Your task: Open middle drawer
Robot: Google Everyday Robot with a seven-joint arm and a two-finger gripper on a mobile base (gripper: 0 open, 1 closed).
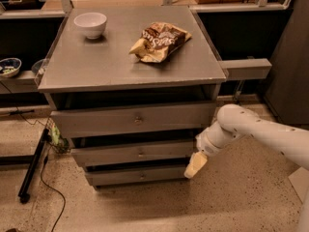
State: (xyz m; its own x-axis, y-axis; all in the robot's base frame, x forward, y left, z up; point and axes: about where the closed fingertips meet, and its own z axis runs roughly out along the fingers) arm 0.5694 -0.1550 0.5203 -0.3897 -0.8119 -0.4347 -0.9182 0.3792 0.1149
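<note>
The grey cabinet (pixel 130 76) has three drawers stacked under its top. The middle drawer (pixel 133 152) is a flat grey front with a small round knob (pixel 141 153) at its centre. It sits between the taller top drawer (pixel 133 120) and the narrow bottom drawer (pixel 136 176). My white arm (pixel 256 132) reaches in from the right. My gripper (pixel 194 166) hangs at the cabinet's right front corner, level with the gap between the middle and bottom drawers, well right of the knob.
A white bowl (pixel 90 24) and a crumpled chip bag (pixel 159 41) lie on the cabinet top. A black stand leg with cable (pixel 34 166) lies on the speckled floor at left. A small bowl (pixel 8 66) sits on a low shelf at far left.
</note>
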